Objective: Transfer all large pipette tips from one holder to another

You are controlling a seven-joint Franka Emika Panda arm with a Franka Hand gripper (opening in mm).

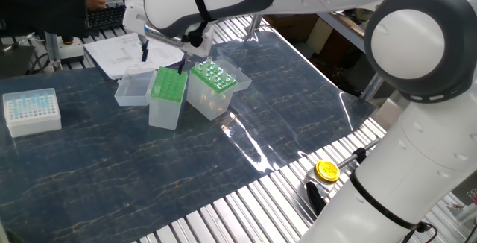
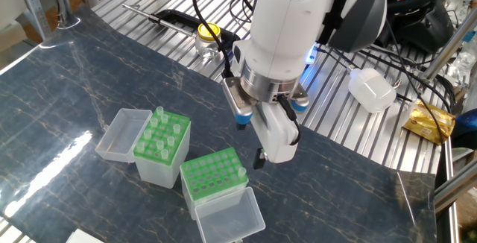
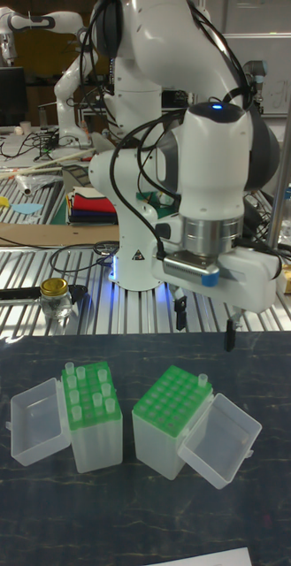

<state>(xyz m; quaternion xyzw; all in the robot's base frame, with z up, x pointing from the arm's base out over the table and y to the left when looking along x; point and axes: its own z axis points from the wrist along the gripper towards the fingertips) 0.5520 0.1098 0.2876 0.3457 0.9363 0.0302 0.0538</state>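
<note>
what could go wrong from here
1. The large pipette tips stand close together in their box, so the open gripper may knock neighbours when picking one.
2. The single tip in the other box sticks up near its back edge; a low pass could clip it.

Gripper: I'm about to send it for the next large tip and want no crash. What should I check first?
1. gripper open: ok.
2. Nothing held in it: ok.
3. It hangs above both boxes, touching neither: ok.
4. large pipette tips stand in the source box, ready to pick: ok.
5. target box has free holes: ok.
6. Which tip is next: cannot tell.
</note>
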